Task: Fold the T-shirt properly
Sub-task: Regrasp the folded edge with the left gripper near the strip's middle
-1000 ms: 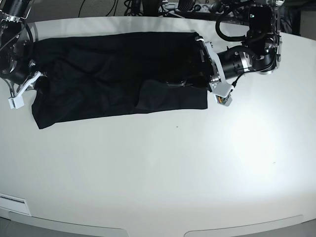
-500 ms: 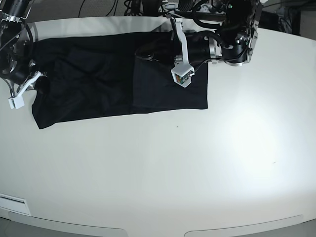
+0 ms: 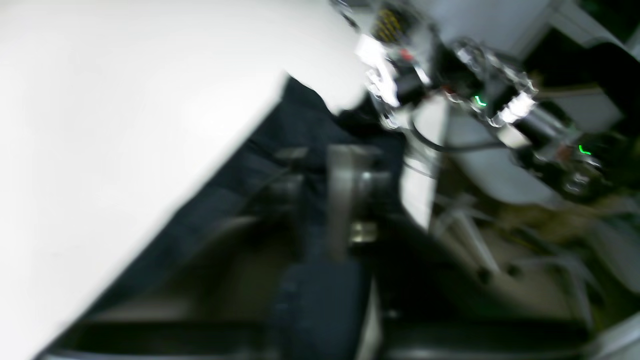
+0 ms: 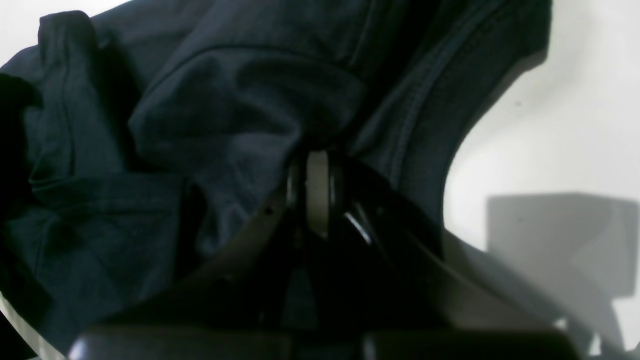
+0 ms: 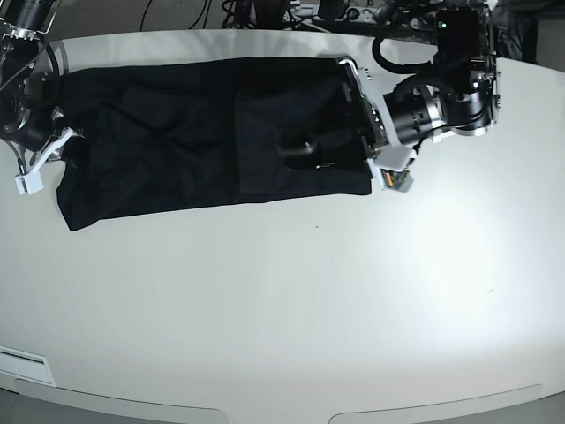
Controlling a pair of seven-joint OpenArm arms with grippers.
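Note:
The black T-shirt (image 5: pixel 177 132) lies spread across the far side of the white table, and its right part is laid over in a flat panel. My left gripper (image 5: pixel 300 152) reaches leftward high over that panel with its jaws shut. The left wrist view is blurred, so I cannot tell whether any cloth (image 3: pixel 280 165) is pinched. At the shirt's left edge my right gripper (image 5: pixel 64 141) is shut on the cloth. In the right wrist view the fabric (image 4: pixel 225 100) bunches up where the closed right gripper (image 4: pixel 317 160) bites it.
The white table (image 5: pixel 309 309) stretches toward the near edge. Cables and equipment (image 5: pixel 291 13) crowd the space just beyond the far edge. The left arm's bulky body (image 5: pixel 441 97) hangs over the table's far right.
The left arm swung left over the shirt's right part and has come back to the right. The shirt's right part now lies flat, folded over. The right arm has not moved.

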